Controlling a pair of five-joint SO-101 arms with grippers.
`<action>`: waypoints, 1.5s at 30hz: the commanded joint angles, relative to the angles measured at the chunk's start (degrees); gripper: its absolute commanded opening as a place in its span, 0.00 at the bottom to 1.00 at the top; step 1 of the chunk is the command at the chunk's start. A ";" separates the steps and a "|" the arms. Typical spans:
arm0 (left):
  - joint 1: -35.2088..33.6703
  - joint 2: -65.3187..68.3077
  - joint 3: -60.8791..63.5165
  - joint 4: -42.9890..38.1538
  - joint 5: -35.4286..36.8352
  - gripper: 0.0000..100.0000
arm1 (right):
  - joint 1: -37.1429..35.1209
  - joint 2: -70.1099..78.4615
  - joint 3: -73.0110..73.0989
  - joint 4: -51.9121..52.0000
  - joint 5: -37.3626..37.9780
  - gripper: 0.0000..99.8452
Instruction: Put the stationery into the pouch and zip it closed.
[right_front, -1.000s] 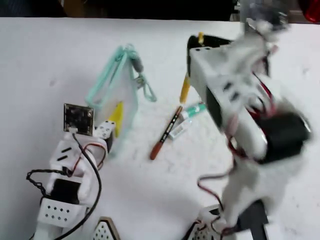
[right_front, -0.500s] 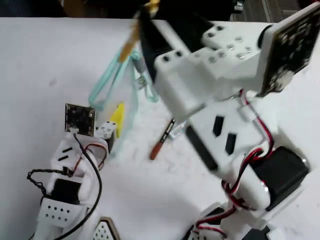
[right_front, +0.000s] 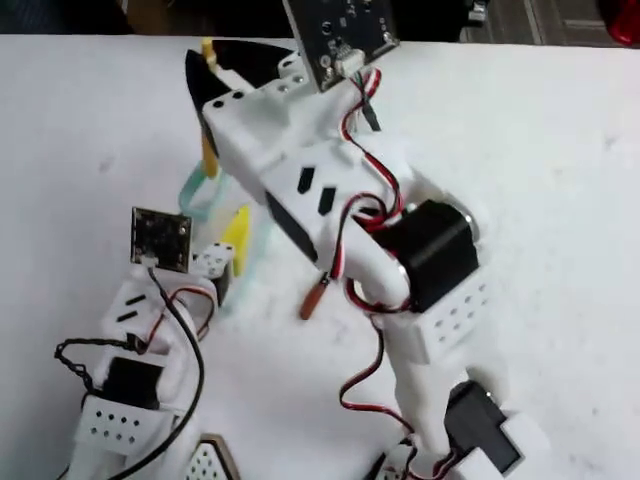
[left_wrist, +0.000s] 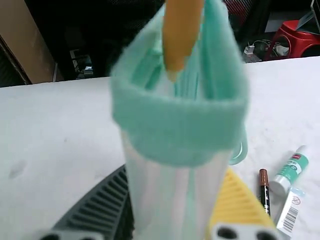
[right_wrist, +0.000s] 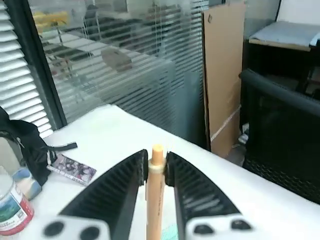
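On a white bench (right_front: 560, 180), a brown pen (left_wrist: 264, 192), a green-and-white glue stick (left_wrist: 290, 169) and a small white barcoded item (left_wrist: 289, 212) lie loose together, just beside the pouch. From above, the right arm (right_front: 330, 190) stretches across the middle of the bench and covers most of the pouch and these loose items; only the brown pen's tip and the pouch's teal edges peek out. The left arm (right_front: 140, 340) sits low at the near left, its left pincer (left_wrist: 175, 175) clamped on the clear, teal-trimmed pouch (left_wrist: 180, 120), holding it upright with its mouth open. The right pincer (right_wrist: 156, 157) is closed tight on an orange pen (right_wrist: 155, 200), held upright above the pouch, with the pen's lower tip at the open mouth. Whether the tip is past the rim cannot be told.
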 joint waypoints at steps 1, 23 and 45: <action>0.48 -0.92 -0.53 -0.97 0.44 0.20 | -0.48 -0.22 1.32 -0.13 0.70 0.02; 0.40 -0.92 -0.44 -0.97 0.53 0.20 | 4.26 -0.75 1.58 6.99 0.26 0.26; 0.13 -0.92 -0.35 -1.05 0.35 0.20 | 20.97 23.78 33.85 6.81 -13.36 0.26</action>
